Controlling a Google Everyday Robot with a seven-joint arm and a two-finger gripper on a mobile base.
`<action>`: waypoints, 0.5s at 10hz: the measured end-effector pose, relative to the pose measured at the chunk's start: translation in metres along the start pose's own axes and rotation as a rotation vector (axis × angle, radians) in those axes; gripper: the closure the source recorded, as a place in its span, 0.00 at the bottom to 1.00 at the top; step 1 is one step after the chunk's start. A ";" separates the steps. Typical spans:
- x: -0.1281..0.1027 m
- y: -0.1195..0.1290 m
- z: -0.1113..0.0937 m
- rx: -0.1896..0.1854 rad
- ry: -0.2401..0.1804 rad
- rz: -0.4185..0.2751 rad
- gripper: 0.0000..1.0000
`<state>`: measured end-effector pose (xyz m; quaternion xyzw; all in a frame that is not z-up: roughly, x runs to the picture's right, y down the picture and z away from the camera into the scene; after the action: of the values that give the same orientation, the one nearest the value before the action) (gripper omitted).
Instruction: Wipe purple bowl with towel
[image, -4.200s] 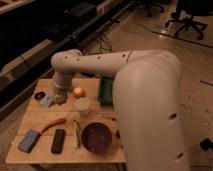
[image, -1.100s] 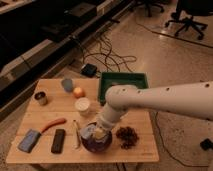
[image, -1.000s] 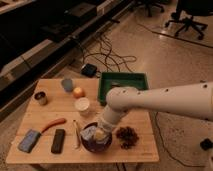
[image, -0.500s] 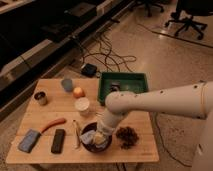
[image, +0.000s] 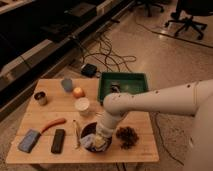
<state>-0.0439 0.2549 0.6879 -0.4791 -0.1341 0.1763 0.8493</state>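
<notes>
The purple bowl (image: 89, 131) stands near the table's front edge, in the middle. My gripper (image: 98, 142) reaches down into it from the right and is shut on a pale towel (image: 90, 143). It presses the towel against the inside of the bowl on its near side. The big white arm (image: 150, 102) crosses over the right half of the table. The arm's end and the towel hide most of the bowl's inside.
A green tray (image: 123, 80) sits at the back right, and a brown clump (image: 127, 135) lies right of the bowl. A white cup (image: 82, 105), an orange fruit (image: 78, 92), a blue-grey cup (image: 67, 84) and a metal can (image: 40, 97) stand behind. A carrot (image: 52, 124), a black remote (image: 58, 140) and a blue sponge (image: 29, 140) lie left.
The arm swung from the table's back left over to the bowl. In the last second my gripper has slid with the towel toward the bowl's near side.
</notes>
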 end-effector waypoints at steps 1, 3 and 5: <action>0.006 0.000 -0.002 0.004 0.002 0.013 1.00; 0.015 0.000 -0.007 0.012 0.007 0.036 1.00; 0.023 -0.003 -0.010 0.022 0.011 0.058 1.00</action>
<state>-0.0186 0.2558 0.6872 -0.4746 -0.1137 0.1998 0.8497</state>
